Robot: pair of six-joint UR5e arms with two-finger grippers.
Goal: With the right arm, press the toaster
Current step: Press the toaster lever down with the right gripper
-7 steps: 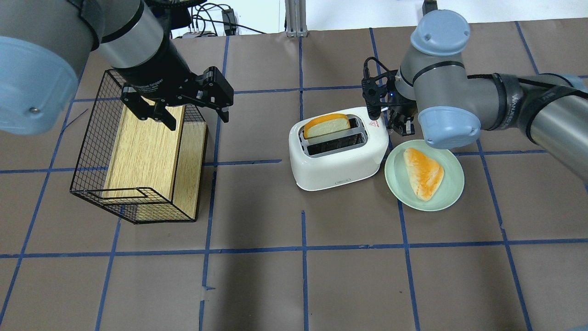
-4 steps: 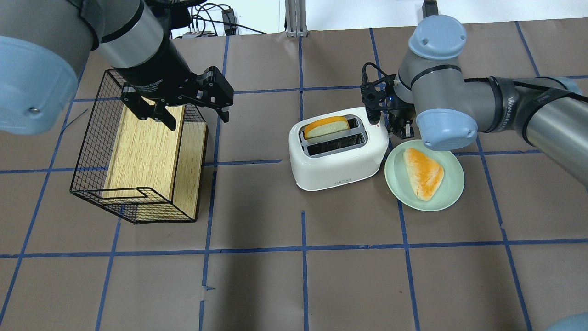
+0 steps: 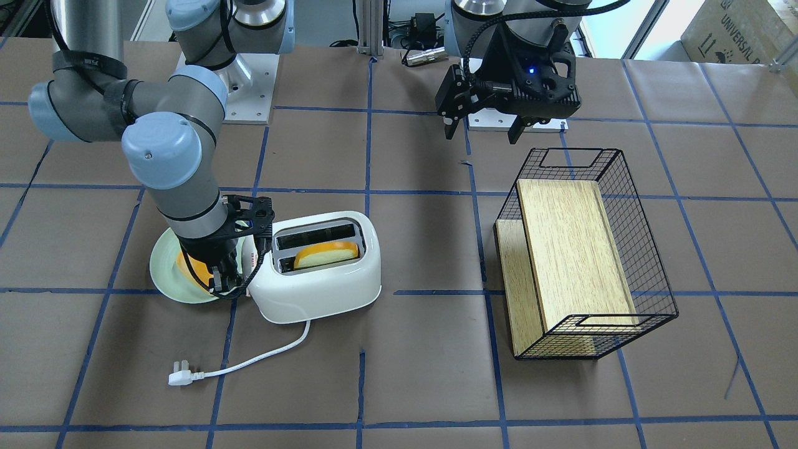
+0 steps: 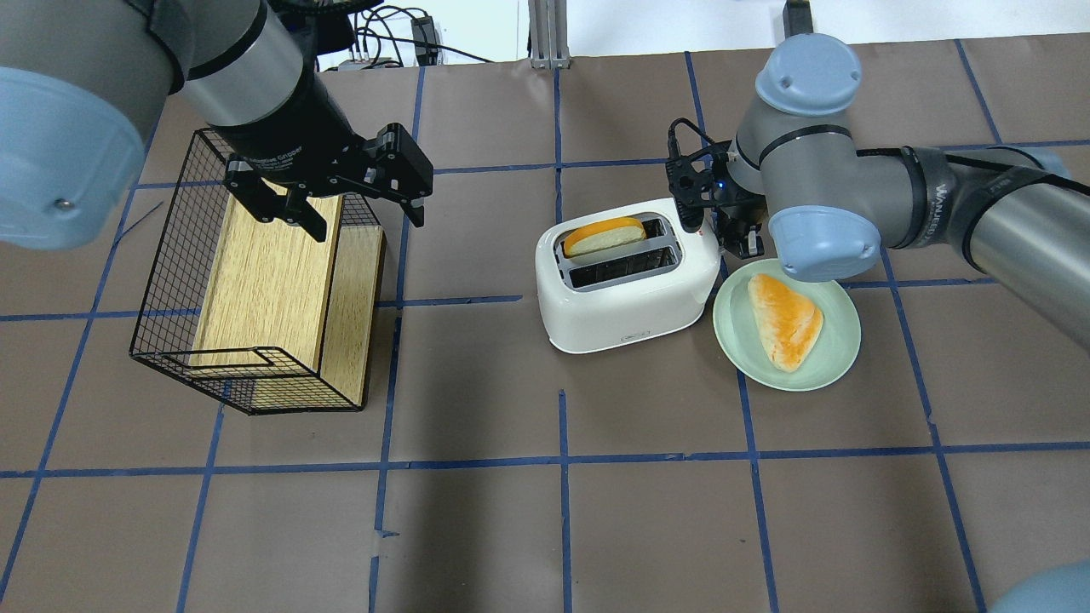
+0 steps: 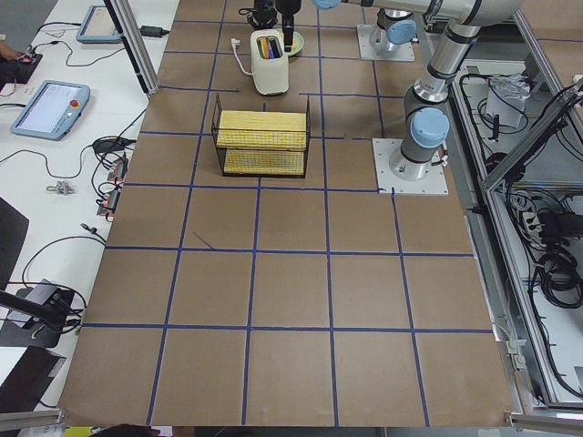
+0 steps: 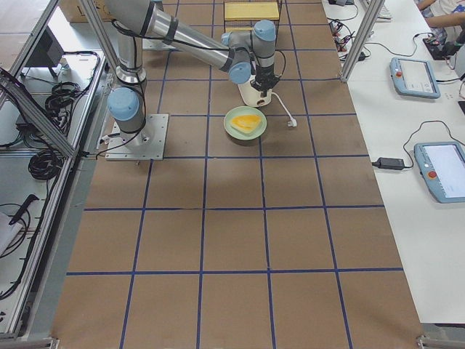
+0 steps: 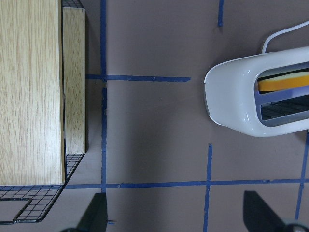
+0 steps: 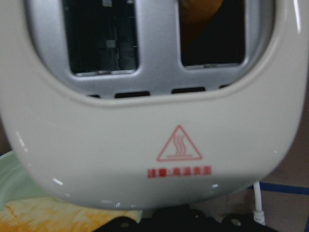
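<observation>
White toaster (image 4: 626, 285) stands on the table, bread slice (image 4: 605, 235) in one slot. Right gripper (image 4: 746, 245), fingers closed, sits low against the toaster's end, over the adjoining green plate (image 4: 841, 339). Left gripper (image 4: 369, 226), spread open, hangs well apart.

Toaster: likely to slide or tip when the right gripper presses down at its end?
Probably stays put: the toaster has a broad, flat-sitting base, so tipping looks unlikely. Its smooth plastic shell may skid slightly on the brown table paper if the right gripper pushes sideways. The loose cord won't anchor it.
</observation>
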